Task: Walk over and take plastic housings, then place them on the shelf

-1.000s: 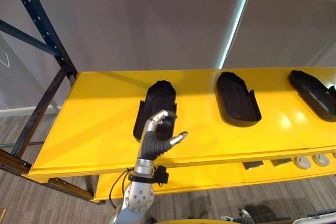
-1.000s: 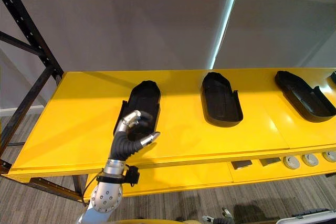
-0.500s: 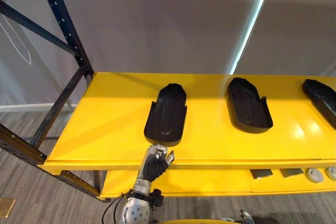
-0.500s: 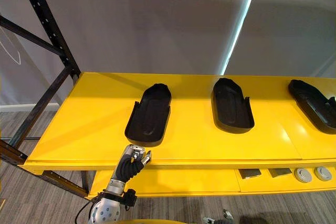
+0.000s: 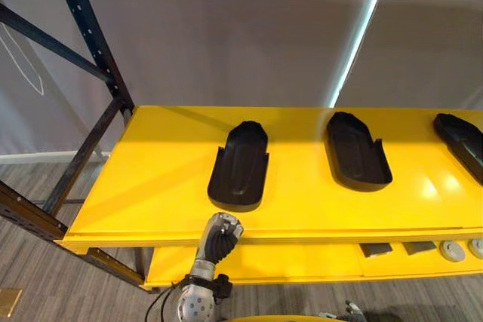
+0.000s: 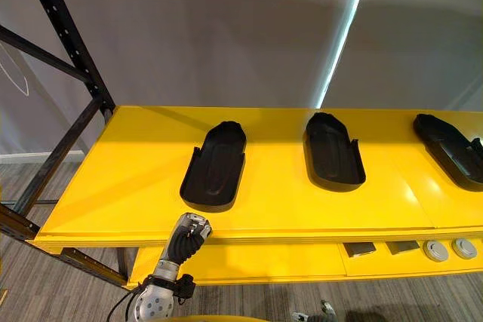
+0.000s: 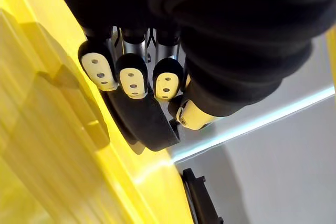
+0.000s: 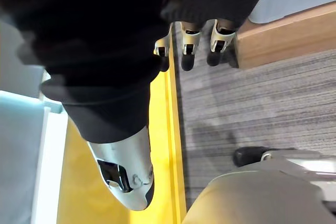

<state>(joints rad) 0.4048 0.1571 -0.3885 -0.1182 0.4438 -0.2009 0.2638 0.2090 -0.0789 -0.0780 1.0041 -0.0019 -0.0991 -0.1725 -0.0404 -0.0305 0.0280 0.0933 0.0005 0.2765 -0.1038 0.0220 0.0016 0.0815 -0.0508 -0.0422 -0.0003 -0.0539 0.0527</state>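
Left hand [image 5: 221, 233] lower, before yellow shelf [image 5: 151, 175].

1 s ago the left hand [image 5: 220, 232] hovered with fingers spread above the near end of the left housing [image 5: 240, 164]. It has since drawn back from it to the front edge of the shelf [image 5: 151, 175], fingers curled and empty.

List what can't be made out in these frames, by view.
1. Rightmost plastic housing: cut off by the right edge in both eye views.
2. Small parts on the lower level: too small to identify; the yellow shelf hides whatever lies farther back.
3. Left plastic housing: in the left wrist view, mostly hidden behind the left hand.
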